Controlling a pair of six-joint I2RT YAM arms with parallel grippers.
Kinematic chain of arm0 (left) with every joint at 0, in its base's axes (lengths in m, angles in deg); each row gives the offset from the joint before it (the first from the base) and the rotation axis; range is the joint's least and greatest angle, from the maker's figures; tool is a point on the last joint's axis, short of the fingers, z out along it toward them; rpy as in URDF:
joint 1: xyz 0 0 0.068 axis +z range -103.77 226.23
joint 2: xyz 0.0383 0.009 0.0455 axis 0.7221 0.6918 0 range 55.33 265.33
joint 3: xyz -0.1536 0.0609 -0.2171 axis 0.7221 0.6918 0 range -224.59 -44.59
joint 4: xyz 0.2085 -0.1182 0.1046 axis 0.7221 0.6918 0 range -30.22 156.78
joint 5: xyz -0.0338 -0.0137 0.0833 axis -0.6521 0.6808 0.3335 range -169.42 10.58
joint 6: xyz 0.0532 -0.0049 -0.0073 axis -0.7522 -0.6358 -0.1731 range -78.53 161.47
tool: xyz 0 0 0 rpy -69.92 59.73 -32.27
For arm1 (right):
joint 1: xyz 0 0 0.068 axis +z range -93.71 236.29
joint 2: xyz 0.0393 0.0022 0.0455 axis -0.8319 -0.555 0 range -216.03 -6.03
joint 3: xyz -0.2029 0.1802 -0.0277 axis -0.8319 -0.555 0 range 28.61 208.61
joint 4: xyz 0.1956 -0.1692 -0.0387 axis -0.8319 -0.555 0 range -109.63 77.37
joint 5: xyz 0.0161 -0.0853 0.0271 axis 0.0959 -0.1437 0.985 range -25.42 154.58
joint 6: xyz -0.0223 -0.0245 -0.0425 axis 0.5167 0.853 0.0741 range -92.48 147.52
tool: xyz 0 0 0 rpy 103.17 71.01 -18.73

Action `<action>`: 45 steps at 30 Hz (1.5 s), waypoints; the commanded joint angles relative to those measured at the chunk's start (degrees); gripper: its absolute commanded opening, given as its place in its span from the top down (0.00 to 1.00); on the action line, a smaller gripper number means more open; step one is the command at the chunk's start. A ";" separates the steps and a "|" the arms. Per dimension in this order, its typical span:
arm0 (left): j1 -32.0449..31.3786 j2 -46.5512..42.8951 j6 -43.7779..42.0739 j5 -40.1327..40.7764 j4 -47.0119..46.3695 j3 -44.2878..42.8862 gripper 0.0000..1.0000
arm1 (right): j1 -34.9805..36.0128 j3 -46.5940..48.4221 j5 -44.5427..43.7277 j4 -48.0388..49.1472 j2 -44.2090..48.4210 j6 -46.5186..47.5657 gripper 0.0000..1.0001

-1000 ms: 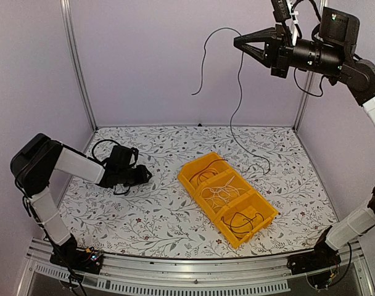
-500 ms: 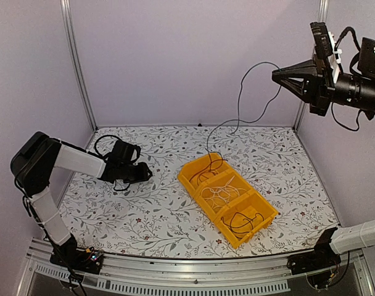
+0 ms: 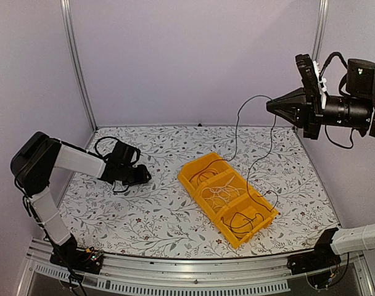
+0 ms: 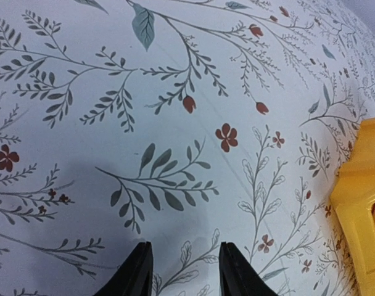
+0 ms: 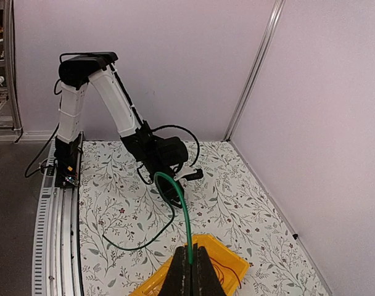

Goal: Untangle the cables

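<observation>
My right gripper is high above the table's right side, shut on a thin dark cable. That cable arcs off the fingertips and hangs in two strands down to the yellow bin. In the right wrist view the gripper pinches the same cable, which looks green there and loops over the table. Other cables lie in the bin: reddish-brown, white, black. My left gripper hovers low over the table left of the bin, open, with nothing between its fingers.
The yellow bin has three compartments and sits diagonally at the table's centre-right. Lilac walls and metal posts enclose the floral table. The left arm with its thick black cords reaches across the table's left part.
My right gripper has swung right and come down a little, carrying the cable, whose strands now hang over the bin. The left arm has hardly moved.
</observation>
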 commanded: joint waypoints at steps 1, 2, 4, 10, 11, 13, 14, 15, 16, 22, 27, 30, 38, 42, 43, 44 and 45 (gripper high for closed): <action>0.37 -0.06 -0.79 -0.42 0.68 0.49 0.64 | -0.08 -7.54 -2.08 -0.70 3.94 3.02 1.00; 0.38 0.02 -0.90 -0.46 0.70 0.44 0.64 | -0.10 -9.29 -2.31 -0.64 4.58 3.29 1.00; 0.35 0.33 -1.07 -0.60 0.71 0.25 0.64 | -0.10 -12.51 -2.88 -0.57 6.02 3.82 1.00; 0.36 1.86 -2.30 -1.00 1.81 -1.70 0.64 | -0.15 -15.94 -3.21 -0.13 7.76 3.63 1.00; 0.37 2.07 -2.55 -1.07 1.91 -2.16 0.64 | -0.10 -15.78 -3.11 -0.42 7.78 3.63 1.00; 0.46 2.64 -2.98 -1.08 2.13 -2.76 0.64 | -0.11 -15.14 -2.79 -1.46 7.65 4.07 1.00; 0.43 2.86 -3.09 -1.08 2.20 -2.97 0.64 | -0.10 -14.34 -2.34 -2.34 7.57 4.39 1.00; 0.40 3.06 -3.11 -1.14 2.21 -3.21 0.64 | -0.08 -12.88 -1.57 -3.29 7.39 5.21 1.00; 0.42 3.23 -3.00 -1.27 2.21 -3.35 0.64 | -0.10 -10.63 -1.12 -3.91 7.02 5.78 1.00; 0.41 4.52 -2.82 -1.80 1.15 -3.26 0.64 | -0.12 2.91 -3.33 -9.76 1.18 9.13 1.00; 0.41 5.48 -2.34 -2.64 -0.13 -2.62 0.64 | -0.08 4.25 -2.53 -12.53 1.13 10.25 1.00; 0.48 5.51 -2.36 -2.73 -0.63 -2.14 0.64 | -0.09 5.91 -1.27 -14.46 0.80 9.74 1.00; 0.42 5.59 -2.58 -2.84 -1.09 -0.99 0.64 | -0.08 7.00 1.47 -18.77 0.22 9.25 1.00; 0.45 5.40 -2.07 -2.83 -1.52 -0.21 0.64 | -0.11 4.58 1.22 -18.58 1.28 9.51 1.00; 0.41 5.39 -1.89 -2.84 -1.57 -0.03 0.64 | -0.08 3.99 1.21 -18.53 1.63 9.47 1.00; 0.45 5.33 -1.73 -2.84 -1.64 0.24 0.64 | -0.08 3.50 1.21 -18.59 1.76 9.49 1.00; 0.43 5.24 -1.62 -2.84 -1.66 0.39 0.64 | -0.08 3.19 1.15 -18.61 2.04 9.51 1.00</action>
